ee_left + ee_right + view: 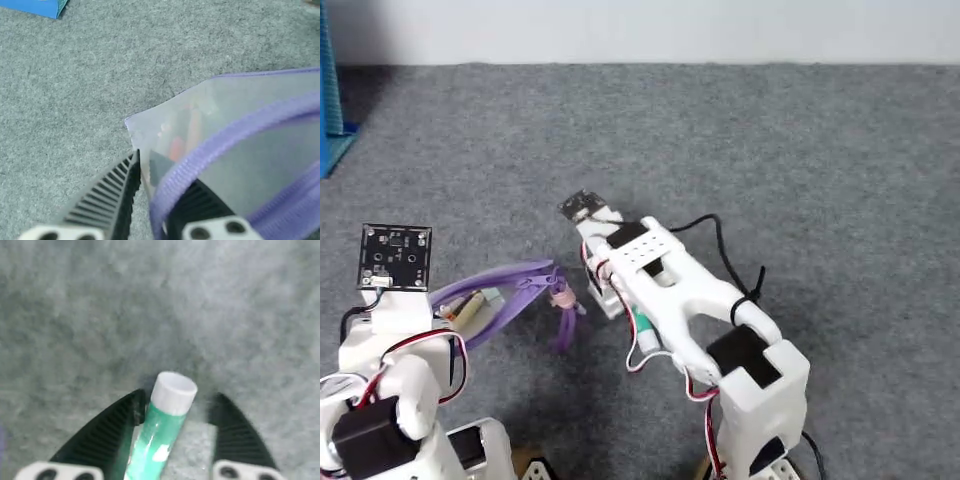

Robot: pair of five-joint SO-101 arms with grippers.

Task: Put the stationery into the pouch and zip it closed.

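Note:
A translucent pouch point(498, 288) with a purple zipper point(210, 150) lies on the grey carpet in front of the left arm point(395, 350); its mouth stands open toward the right arm. My left gripper point(142, 167) is shut on the pouch's point(240, 110) edge, and orange items show faintly inside. A green tube point(161, 432) with a white cap point(173, 389) lies on the carpet between the fingers of my right gripper point(177, 397), which is closing on it. From above, the tube point(645, 325) lies under the right arm, just right of the pouch's pink zipper pull point(560, 297).
A blue object point(330, 100) stands at the far left edge; its corner point(35, 6) also appears in the left wrist view. Grey carpet point(800, 160) stretches open to the right and toward the back wall.

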